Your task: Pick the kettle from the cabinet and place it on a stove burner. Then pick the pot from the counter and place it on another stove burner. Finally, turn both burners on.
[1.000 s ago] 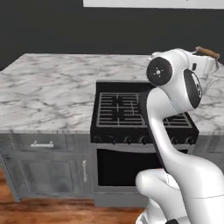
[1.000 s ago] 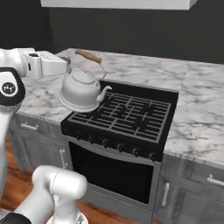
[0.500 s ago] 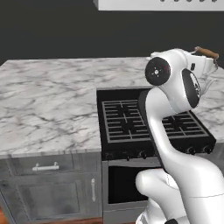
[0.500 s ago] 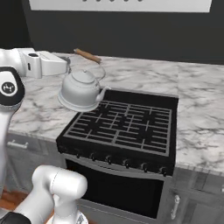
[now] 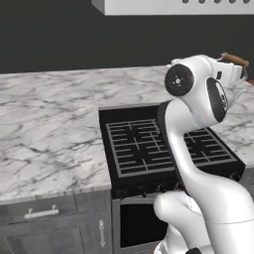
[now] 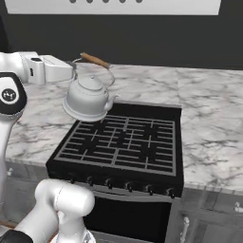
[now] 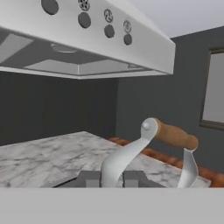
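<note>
The small silvery kettle [image 6: 88,97] hangs in the air above the left rear part of the black stove burners [image 6: 118,140], spout toward the right. My gripper [image 6: 74,68] is shut on the thin arched handle beside its brown wooden piece [image 6: 95,60]. In the hand view the handle band [image 7: 122,159] rises between the fingertips of the gripper [image 7: 111,179], with the wooden piece [image 7: 175,135] to the right. From the left base view the arm hides most of the kettle; its wooden handle piece [image 5: 233,59] shows above the stove burners [image 5: 144,146]. The pot is out of view.
The white marble counter [image 6: 209,109] runs on both sides of the stove, and wide to the left [image 5: 44,124]. A white range hood [image 6: 114,5] hangs overhead. Burner knobs [image 6: 128,186] line the stove front. Dark drawers [image 5: 39,213] sit below the counter.
The whole picture has shifted: the base has driven closer to the stove, which now looks larger. The kettle stays gripped in the same spot relative to the arm.
</note>
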